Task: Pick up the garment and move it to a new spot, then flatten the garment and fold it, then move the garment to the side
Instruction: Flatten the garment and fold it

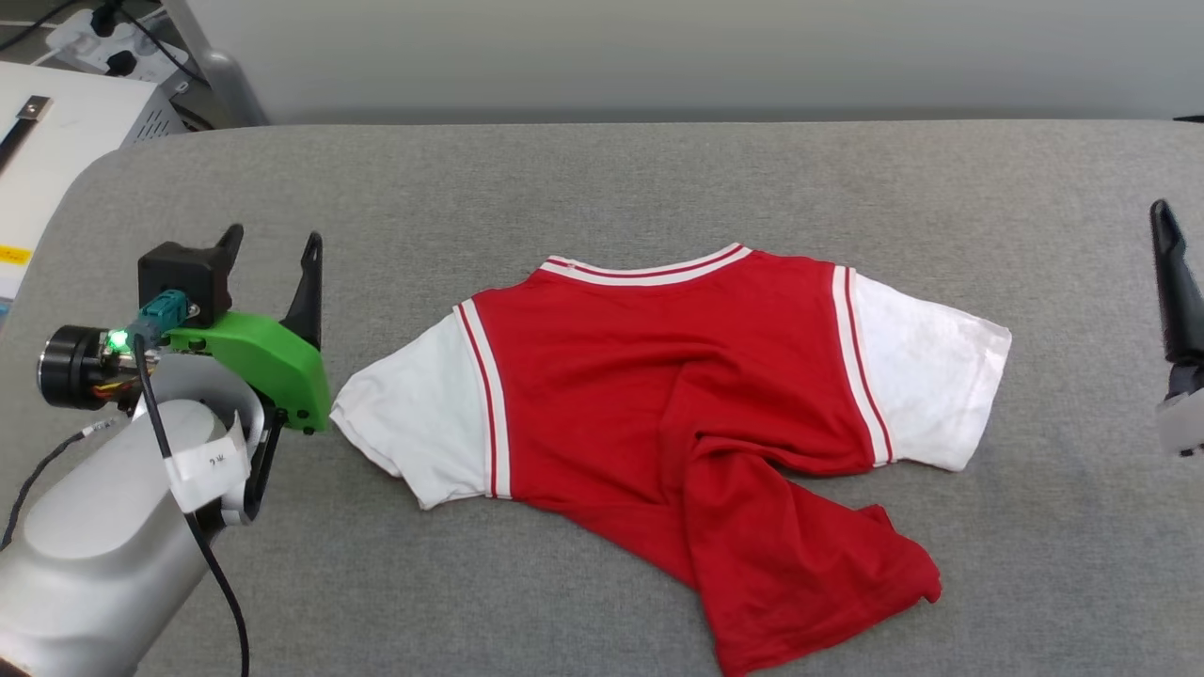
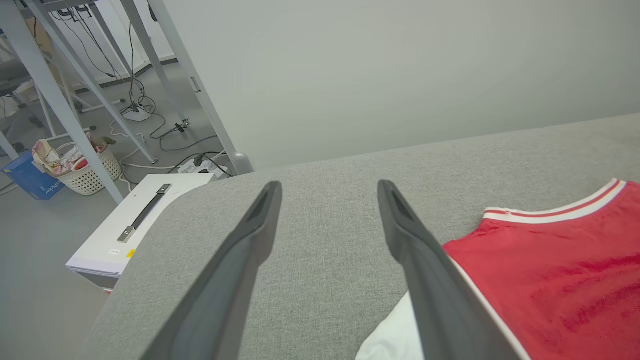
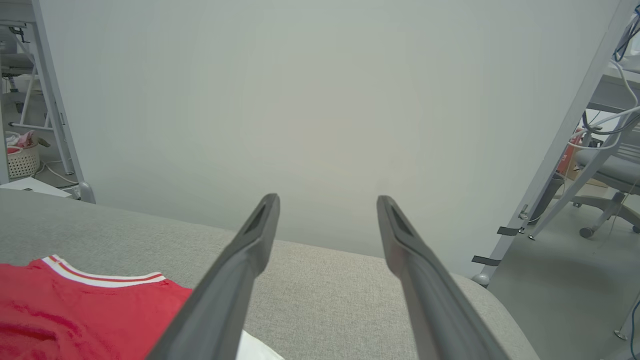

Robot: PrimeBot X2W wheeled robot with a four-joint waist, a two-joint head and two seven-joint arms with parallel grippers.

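Observation:
The garment (image 1: pixel 658 376), a red jersey with white sleeves and striped trim, lies plain side up in the middle of the grey padded table (image 1: pixel 602 179). Its collar points to the far edge and its lower right hem is folded and twisted toward the near right. My left gripper (image 1: pixel 273 244) stands open just left of the left sleeve, holding nothing. In the left wrist view the open left gripper (image 2: pixel 329 187) hangs above bare table, the garment (image 2: pixel 550 280) at its right. One dark finger of my right gripper (image 1: pixel 1171 282) shows at the right edge. In the right wrist view the right gripper (image 3: pixel 327 200) is open and empty, the garment (image 3: pixel 75 310) at lower left.
A white box with a dark handle (image 2: pixel 135 225) stands beside the table's left end. Beyond it are metal frame legs (image 2: pixel 60 100), floor cables and a laundry basket (image 2: pixel 85 170). A pale wall (image 3: pixel 320 100) runs behind the table. An office chair (image 3: pixel 610 175) stands off the right end.

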